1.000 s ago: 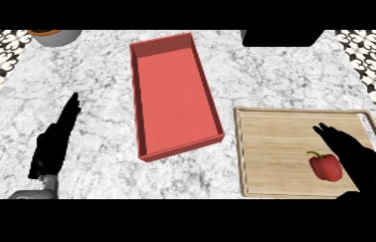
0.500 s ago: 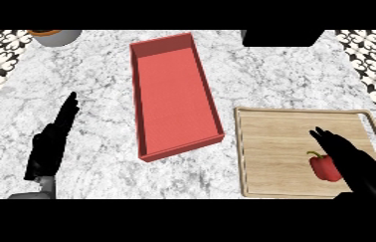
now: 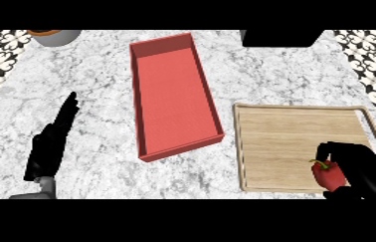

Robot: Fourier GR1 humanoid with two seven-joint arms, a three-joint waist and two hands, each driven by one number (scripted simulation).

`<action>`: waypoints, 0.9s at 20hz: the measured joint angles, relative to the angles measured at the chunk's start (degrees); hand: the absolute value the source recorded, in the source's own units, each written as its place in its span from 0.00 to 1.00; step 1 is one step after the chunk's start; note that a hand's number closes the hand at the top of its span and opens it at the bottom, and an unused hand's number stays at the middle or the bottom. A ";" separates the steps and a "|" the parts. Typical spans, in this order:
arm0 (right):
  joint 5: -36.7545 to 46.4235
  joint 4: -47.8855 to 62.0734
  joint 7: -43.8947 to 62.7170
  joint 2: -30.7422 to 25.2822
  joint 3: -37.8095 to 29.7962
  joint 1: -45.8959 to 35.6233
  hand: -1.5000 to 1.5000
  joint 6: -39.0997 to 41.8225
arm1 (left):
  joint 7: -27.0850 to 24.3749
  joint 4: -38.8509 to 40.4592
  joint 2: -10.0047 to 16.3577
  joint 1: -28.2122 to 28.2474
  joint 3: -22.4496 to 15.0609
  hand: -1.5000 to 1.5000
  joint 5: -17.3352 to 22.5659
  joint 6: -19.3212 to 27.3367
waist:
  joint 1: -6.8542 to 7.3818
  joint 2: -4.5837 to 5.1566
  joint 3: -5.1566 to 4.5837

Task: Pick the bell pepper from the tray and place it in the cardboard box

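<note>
The robot's right hand (image 3: 356, 162) sits at the lower right of the frame, its black fingers curled over and round the small red bell pepper (image 3: 328, 176); it is grasping the pepper, which lies over the lower right corner of the light wooden tray (image 3: 294, 136); whether the pepper has left the tray's surface I cannot tell.

So the pick looks about made, while the carry and the placing are not yet done; the long reddish open-topped box (image 3: 172, 96) lies at the centre of the frame, just beside the tray's left edge, and holds nothing that shows.

The left hand (image 3: 50, 144) rests at the lower left on the white marbled counter (image 3: 88, 76), fingers straight and released, well apart from the box.

A grey bowl (image 3: 57, 36) stands at the upper left and a black block (image 3: 283, 38) at the upper right, both far from the way; between pepper and box only the tray's low rim and the box's near wall need clearing.
</note>
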 measured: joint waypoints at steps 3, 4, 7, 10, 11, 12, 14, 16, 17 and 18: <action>1.84 0.58 -0.17 1.07 -0.26 -0.41 1.00 -3.63 | -1.56 0.65 -0.02 0.81 0.48 0.50 0.00 -0.55 | 0.00 -0.03 -0.08; 3.13 -0.51 2.39 2.82 0.57 -0.02 1.00 -3.78 | -1.88 0.85 -0.42 0.94 0.23 0.50 -0.35 -0.25 | -0.06 -0.07 -0.15; 7.74 -2.90 12.87 8.27 2.15 0.45 1.00 -2.23 | -1.29 0.75 -0.79 0.64 -0.01 0.50 -0.60 -0.04 | -0.37 -0.14 -0.52; 11.52 -4.87 24.07 14.72 4.84 1.39 1.00 -2.23 | -1.05 0.48 -0.98 0.67 -0.23 0.50 -1.05 0.28 | -0.37 -0.22 -0.59; 12.70 -6.17 27.76 16.21 6.73 1.98 1.00 -2.19 | -0.87 0.64 -1.01 0.35 -0.24 0.50 -1.20 0.34 | -0.47 -0.19 -0.51; 13.55 -6.80 31.03 17.59 8.40 2.15 1.00 -2.51 | -0.41 0.49 -0.82 0.07 -0.05 0.50 -0.95 0.03 | -0.39 -0.15 -0.38; 15.39 -8.92 37.54 19.74 12.95 2.47 1.00 -3.10 | -0.50 0.51 -1.02 0.15 -0.10 0.50 -1.12 0.12 | -0.23 -0.07 -0.12; 18.14 -10.99 43.14 21.08 17.07 2.80 1.00 -3.35 | -0.59 -0.43 -0.41 1.05 0.36 0.50 -0.68 -0.66 | -0.04 -0.04 0.03; 19.13 -12.36 45.74 21.54 18.87 2.43 1.00 -2.86 | -1.26 -0.03 -0.78 1.29 0.20 0.50 -0.97 -0.42 | -0.02 -0.02 0.09; 20.18 -13.33 47.69 21.90 20.07 1.95 1.00 -2.53 | -0.62 -0.27 -0.95 0.90 0.10 0.50 -1.21 -0.30 | -0.01 0.00 0.12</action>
